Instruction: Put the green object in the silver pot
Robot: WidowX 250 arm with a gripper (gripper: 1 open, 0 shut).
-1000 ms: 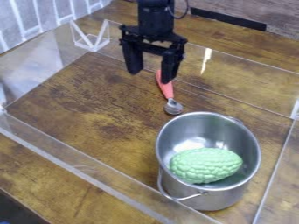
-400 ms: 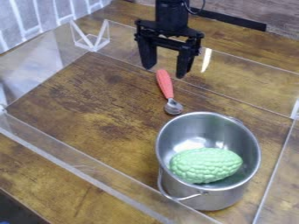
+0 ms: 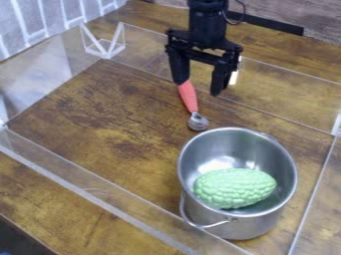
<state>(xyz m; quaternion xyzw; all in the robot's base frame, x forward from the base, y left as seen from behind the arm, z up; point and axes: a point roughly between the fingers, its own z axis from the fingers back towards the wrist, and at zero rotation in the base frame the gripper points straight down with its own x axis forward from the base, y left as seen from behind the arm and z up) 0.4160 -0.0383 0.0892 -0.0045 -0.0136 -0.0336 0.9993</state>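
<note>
The green object [image 3: 236, 187], a bumpy light green oval lump, lies inside the silver pot [image 3: 200, 159] at the lower right of the camera view. My gripper [image 3: 204, 78] hangs open above the table, up and to the left of the pot, its two black fingers [image 3: 177, 70] pointing down and spread wide with nothing between them. It hovers just above the red-handled spoon, well apart from the pot and the green object.
A red-handled spoon [image 3: 188, 99] lies between the gripper and the pot, its metal bowl [image 3: 197, 123] near the pot's rim. Clear acrylic walls [image 3: 80, 189] enclose the wooden table, with a clear bracket [image 3: 102, 40] at the upper left.
The gripper has moved to the right and slightly down in the picture, still open. The green object and the pot have stayed where they were.
</note>
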